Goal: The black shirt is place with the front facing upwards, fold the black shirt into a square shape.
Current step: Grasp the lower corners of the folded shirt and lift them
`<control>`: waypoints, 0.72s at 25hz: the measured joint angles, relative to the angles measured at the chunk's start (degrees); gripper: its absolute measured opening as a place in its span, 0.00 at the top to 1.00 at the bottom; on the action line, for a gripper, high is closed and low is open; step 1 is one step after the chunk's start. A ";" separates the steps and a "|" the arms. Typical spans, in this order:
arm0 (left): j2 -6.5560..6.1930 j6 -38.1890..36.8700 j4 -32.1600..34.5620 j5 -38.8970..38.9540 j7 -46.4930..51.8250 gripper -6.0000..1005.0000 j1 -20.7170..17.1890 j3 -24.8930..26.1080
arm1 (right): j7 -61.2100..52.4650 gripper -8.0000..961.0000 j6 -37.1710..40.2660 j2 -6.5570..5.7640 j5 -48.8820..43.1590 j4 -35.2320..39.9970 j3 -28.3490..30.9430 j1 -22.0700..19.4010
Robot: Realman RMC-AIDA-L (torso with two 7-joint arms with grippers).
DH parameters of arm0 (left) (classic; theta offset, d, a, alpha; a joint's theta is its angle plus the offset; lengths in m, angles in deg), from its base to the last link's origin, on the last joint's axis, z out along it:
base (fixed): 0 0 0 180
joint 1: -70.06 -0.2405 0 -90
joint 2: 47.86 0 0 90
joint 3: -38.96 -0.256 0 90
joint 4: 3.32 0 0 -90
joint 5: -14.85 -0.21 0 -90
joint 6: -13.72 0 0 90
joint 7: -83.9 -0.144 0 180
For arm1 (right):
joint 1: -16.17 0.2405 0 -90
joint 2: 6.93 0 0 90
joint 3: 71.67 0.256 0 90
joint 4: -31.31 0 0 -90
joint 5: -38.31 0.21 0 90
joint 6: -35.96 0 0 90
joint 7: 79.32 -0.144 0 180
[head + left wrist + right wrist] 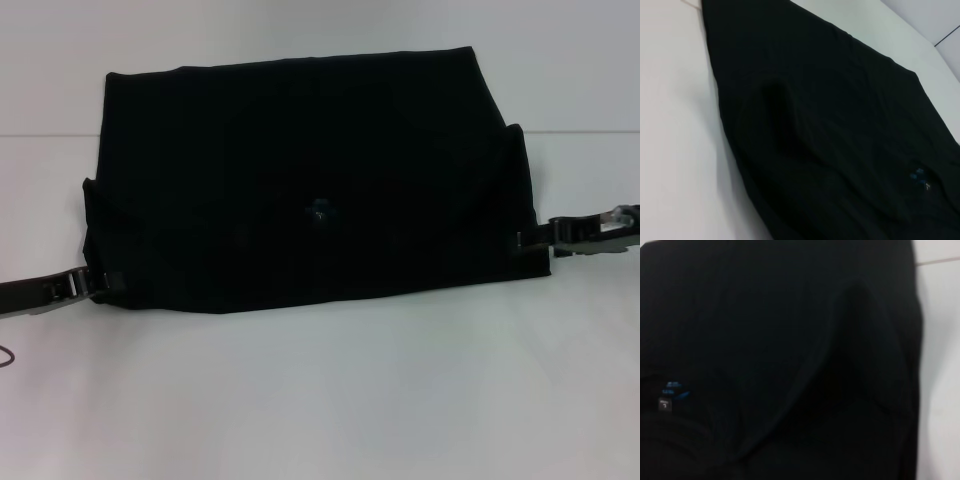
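The black shirt (300, 180) lies folded into a wide block on the white table (320, 400), its small blue neck label (318, 210) near the middle. The blue lettering there is too blurred to read. My left gripper (102, 283) is at the shirt's near left corner, shut on the cloth edge. At the right edge, my right gripper (522, 238) is also shut on the cloth. In the left wrist view the shirt (830, 130) fills the picture with a raised pucker and the label (918, 177). The right wrist view shows the shirt (765, 340) with a ridge of cloth and the label (675, 390).
A faint seam (50, 133) crosses the table behind the shirt. A thin dark cable loop (6, 356) lies at the left edge. White tabletop stretches in front of the shirt.
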 joint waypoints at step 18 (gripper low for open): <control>-0.07 -0.10 0.11 0.00 -0.02 0.96 -0.01 1.43 | 0.02 0.41 -2.71 1.10 -0.21 -0.65 -3.84 0.53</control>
